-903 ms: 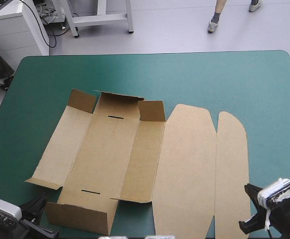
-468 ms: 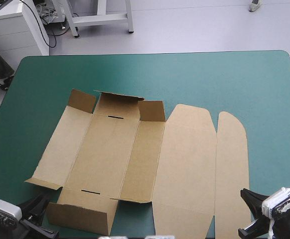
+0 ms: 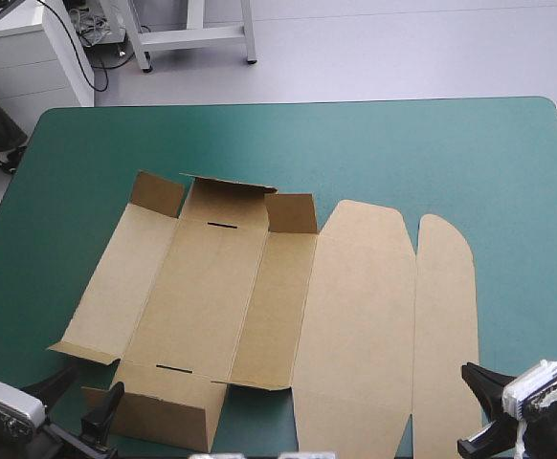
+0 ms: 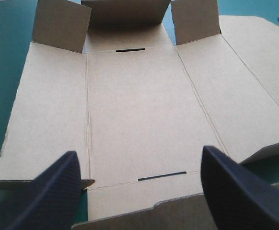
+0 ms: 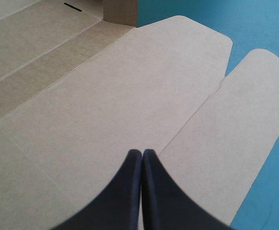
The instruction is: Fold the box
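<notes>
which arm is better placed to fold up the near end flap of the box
Left, probably. The left gripper is open, with nothing between its fingers, at the near end flap of the box. The right gripper is shut over the flat lid panel, away from it.

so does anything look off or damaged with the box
Nothing stands out. The box lies on the table, undamaged as far as shows, with flaps at both ends raised. The left gripper stands open at its near flap.
</notes>
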Available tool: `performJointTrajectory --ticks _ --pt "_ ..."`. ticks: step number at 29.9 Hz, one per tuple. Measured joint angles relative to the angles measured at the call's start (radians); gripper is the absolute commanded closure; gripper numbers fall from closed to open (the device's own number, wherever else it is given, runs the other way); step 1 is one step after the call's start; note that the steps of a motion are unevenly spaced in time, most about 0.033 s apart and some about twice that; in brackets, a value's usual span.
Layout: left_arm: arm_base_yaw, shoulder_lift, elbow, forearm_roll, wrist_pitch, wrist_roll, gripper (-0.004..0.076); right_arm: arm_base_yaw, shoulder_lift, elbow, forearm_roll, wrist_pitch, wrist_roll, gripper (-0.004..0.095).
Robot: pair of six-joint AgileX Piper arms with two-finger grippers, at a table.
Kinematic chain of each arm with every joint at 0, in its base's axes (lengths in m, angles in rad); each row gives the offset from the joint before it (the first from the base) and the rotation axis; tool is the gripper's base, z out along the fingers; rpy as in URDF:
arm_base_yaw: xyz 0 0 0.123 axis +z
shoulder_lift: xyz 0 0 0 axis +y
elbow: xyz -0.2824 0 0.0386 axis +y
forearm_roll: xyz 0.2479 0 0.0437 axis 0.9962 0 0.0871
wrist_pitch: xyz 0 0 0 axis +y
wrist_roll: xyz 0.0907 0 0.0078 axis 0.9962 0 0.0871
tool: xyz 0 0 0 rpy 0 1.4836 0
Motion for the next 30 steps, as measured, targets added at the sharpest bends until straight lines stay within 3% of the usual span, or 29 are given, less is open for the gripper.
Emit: performJointTrajectory --ticks 8,24,30 --pt "0.0 0.083 -0.094 -0.005 0.012 0.022 0.0215 0.0 0.0 0.0 0.0 0.0 0.0 0.0927" --pt "0.0 0.838 -0.457 0.191 0.059 0.001 0.025 0.0 0.0 0.0 0.001 0.0 0.0 0.0928" --pt "0.0 1.019 -0.544 0.249 0.073 0.036 0.025 0.0 0.0 0.0 0.004 0.0 0.0 0.0928"
